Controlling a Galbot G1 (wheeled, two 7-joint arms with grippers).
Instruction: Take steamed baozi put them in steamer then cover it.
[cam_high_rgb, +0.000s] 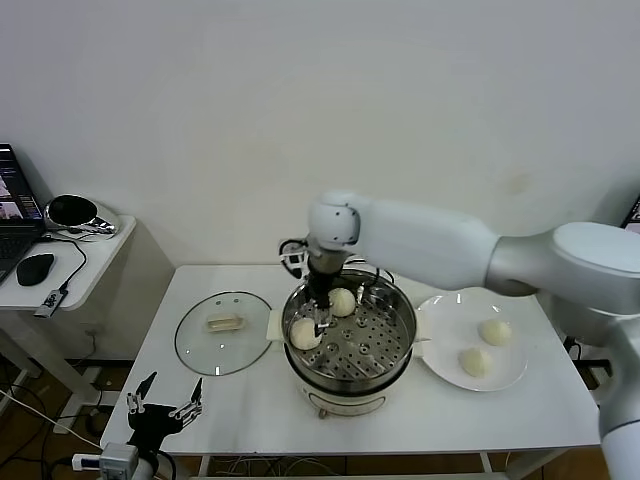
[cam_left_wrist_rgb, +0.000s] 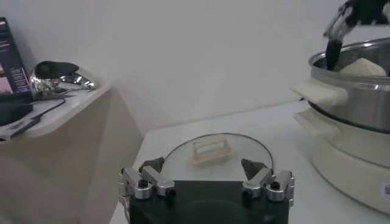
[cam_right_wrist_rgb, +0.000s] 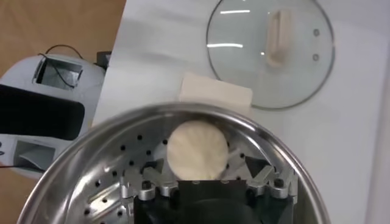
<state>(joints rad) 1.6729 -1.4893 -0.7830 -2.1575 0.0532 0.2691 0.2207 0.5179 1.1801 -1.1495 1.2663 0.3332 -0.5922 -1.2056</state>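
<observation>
Two steamed baozi (cam_high_rgb: 324, 317) are seen on the perforated tray of the steamer (cam_high_rgb: 392, 352), one between the spread jaws of the right gripper (cam_high_rgb: 320, 322), released rather than pinched. Two more are left on the white plate (cam_high_rgb: 441, 345) beside the pot. The cover (cam_high_rgb: 222, 332) lies flat on the table (cam_high_rgb: 240, 410), well apart from the spread, idle left gripper (cam_high_rgb: 165, 408). Roughly half the loading appears done; covering remains.

Steamer (cam_high_rgb: 350, 345) between cover (cam_high_rgb: 223, 333) at left and plate (cam_high_rgb: 440, 350) at right.
</observation>
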